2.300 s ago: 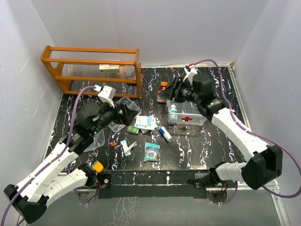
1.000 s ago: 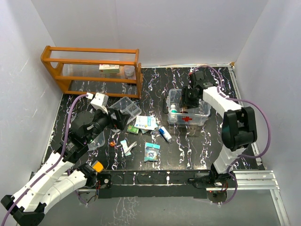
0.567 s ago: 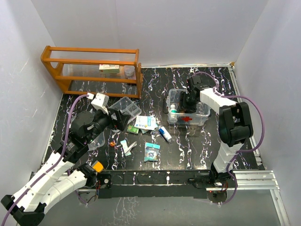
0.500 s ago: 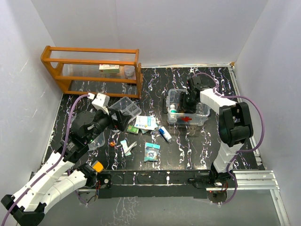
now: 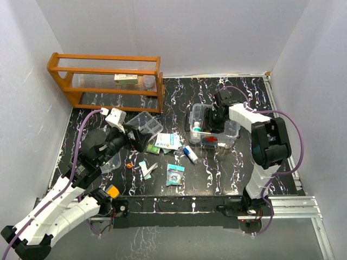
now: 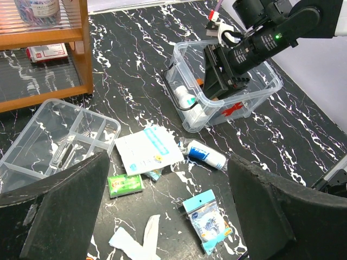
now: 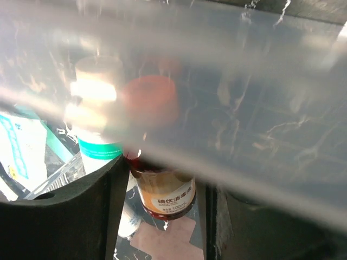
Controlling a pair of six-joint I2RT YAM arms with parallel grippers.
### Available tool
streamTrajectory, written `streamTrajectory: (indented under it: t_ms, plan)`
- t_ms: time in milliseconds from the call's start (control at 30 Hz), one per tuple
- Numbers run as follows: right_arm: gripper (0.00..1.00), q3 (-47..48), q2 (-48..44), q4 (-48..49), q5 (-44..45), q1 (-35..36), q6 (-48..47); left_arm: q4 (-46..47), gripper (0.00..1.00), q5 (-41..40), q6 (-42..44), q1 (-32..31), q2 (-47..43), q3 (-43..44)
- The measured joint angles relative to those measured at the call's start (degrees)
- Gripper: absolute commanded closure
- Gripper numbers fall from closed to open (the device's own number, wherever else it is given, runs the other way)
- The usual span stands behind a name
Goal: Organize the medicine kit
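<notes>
Kit box: the medicine kit (image 6: 250, 104) stands open on the table (image 5: 233, 168), right of centre, its lid off and its tray out.
Already in the box: a white bottle with a teal band (image 6: 184, 97), lying at the box's left end.
Going in now: a brown bottle with a red cap (image 7: 162, 203), low inside the box.
Right pincer: the right pincer (image 7: 165, 176) reaches into the box, half closed, and appears to clasp the brown bottle on both sides.
Left pincer: the left pincer (image 6: 168, 162) hovers wide over the loose items, holding nothing.
Tray: the divided tray insert (image 6: 54, 141) lies empty on the table beside the orange rack (image 5: 105, 81).
Lid: a flat clear piece (image 5: 111, 161) by the left arm is probably it; I cannot tell for sure.
Still loose: a white leaflet (image 6: 149, 149), a green packet (image 6: 124, 185), a white tube (image 6: 205, 155), a blue sachet (image 6: 209, 216) and white strips (image 6: 138, 238).
Progress: early. Most items, then tray and lid, remain.
</notes>
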Motion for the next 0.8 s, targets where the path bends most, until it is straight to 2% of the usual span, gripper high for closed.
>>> streamTrajectory:
  t_ms: [467,800]
  plan:
    - [0.46,-0.37,-1.27,-0.87,-0.57,1.03,3.17,-0.02,0.11,-0.02,0.37,0.00,0.00,0.00]
    - [0.44,-0.33,-13.00,-2.14,-1.33,1.27,7.06,-0.17,0.10,-0.11,0.31,0.00,1.27,0.02]
